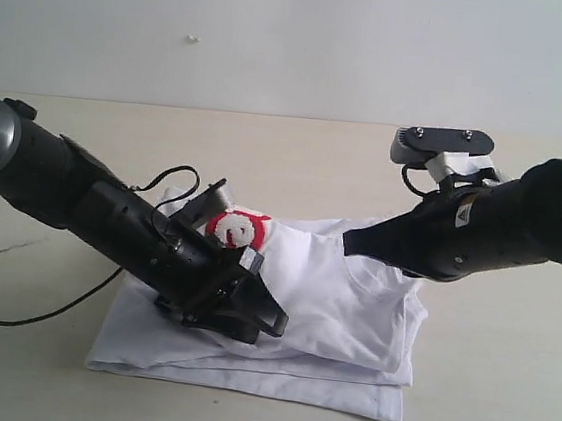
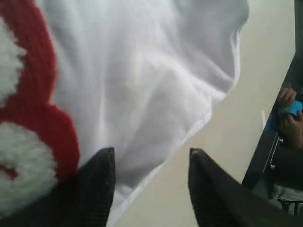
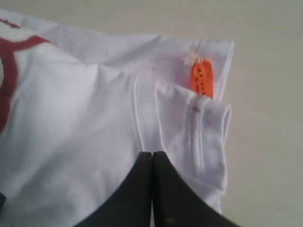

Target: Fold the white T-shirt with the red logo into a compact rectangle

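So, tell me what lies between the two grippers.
Only rumpled fabric of the white T-shirt lies between the left gripper and the right gripper, seen in the exterior view.

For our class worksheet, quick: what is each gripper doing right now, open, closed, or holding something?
Left gripper: open, jaws apart above the white T-shirt.
Right gripper: closed, nothing visibly held.

A folded white T-shirt [image 1: 351,308] lies on the beige table [image 1: 503,395].
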Robot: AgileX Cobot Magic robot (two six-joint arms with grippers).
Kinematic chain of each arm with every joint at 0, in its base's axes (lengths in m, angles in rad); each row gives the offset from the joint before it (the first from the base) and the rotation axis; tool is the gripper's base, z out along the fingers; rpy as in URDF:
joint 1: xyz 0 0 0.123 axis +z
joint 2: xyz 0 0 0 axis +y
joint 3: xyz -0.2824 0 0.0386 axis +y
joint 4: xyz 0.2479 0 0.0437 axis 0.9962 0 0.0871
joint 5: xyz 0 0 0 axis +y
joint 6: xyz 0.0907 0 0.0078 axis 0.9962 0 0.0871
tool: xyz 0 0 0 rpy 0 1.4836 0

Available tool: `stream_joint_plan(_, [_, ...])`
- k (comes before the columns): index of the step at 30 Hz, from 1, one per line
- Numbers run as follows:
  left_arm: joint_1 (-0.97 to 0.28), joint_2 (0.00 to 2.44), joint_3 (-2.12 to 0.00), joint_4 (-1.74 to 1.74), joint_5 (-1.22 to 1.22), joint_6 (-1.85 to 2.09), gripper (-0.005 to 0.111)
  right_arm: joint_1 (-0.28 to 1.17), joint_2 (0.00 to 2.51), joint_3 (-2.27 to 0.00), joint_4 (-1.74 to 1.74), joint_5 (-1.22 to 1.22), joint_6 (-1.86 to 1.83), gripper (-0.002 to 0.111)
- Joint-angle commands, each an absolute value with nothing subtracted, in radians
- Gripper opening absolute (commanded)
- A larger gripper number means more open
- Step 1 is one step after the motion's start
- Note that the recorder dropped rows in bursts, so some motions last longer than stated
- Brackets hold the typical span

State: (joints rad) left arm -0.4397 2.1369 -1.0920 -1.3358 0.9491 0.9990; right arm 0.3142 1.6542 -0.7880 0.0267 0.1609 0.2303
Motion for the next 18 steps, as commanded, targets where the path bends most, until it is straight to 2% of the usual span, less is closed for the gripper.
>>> stream_joint_plan(1, [-0.441,2.152,-1.093,-1.318,0.97,0.99,0.048,0.315,1.736,-0.788,0.027,0.038,0.238,0.0])
stream_joint_plan(10, [-0.441,2.152,-1.093,-1.32,1.017,0.988,0.048,0.315,1.959,-0.974,0.027,0.096,0.238,0.0])
stream_joint_plan(18, [-0.441,2.152,-1.093,-1.32,1.024,0.987,0.048,0.298,2.018,-1.067,0.02,0.166,0.238,0.0])
